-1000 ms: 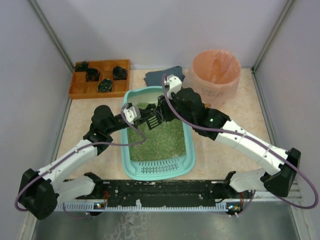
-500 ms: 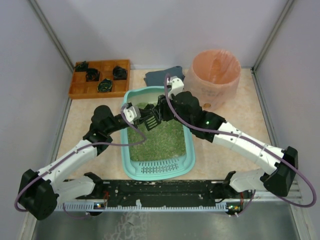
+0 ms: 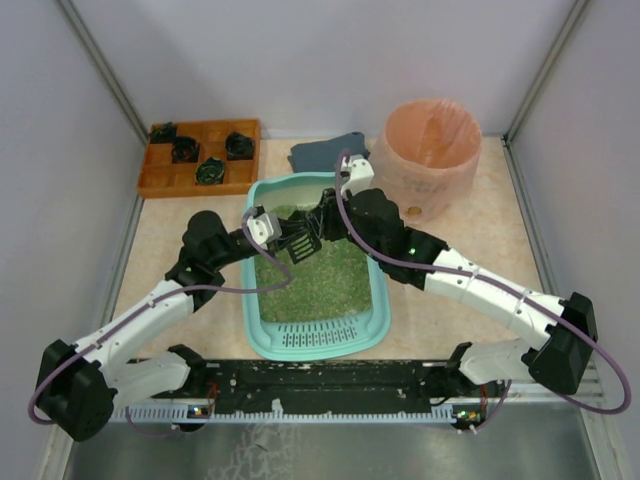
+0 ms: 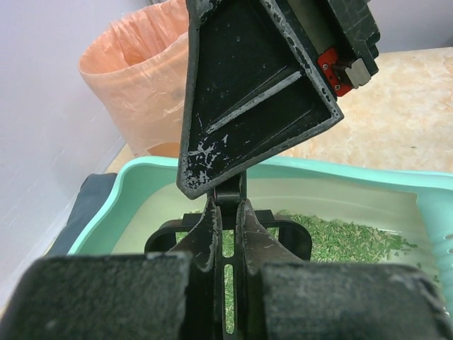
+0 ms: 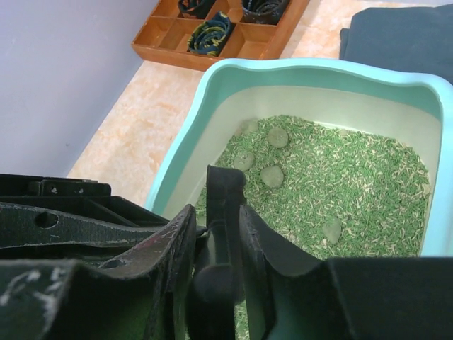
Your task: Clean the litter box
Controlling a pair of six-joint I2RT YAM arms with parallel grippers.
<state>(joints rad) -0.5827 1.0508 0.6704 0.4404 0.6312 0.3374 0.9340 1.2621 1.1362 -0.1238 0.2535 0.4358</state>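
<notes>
The light teal litter box (image 3: 381,300) lies mid-table with green litter (image 3: 315,275) and its grille at the near end. A black slotted scoop (image 3: 300,240) hangs over its far left part. My left gripper (image 3: 274,232) is shut on the scoop; in the left wrist view the gripper (image 4: 228,212) pinches a thin rib of the scoop (image 4: 290,230). My right gripper (image 3: 323,222) is closing on the scoop's handle; the right wrist view shows the handle between this gripper's open fingers. Several round green clumps (image 5: 271,175) lie in the litter there.
A round bin lined with a pink bag (image 3: 430,155) stands at the back right. A dark folded cloth (image 3: 325,152) lies behind the box. A brown wooden tray (image 3: 200,155) with black pieces sits at the back left. Walls close both sides.
My right wrist has shifted slightly right and toward the near side, its forearm lowering. The scoop and my left gripper stay almost in place over the litter.
</notes>
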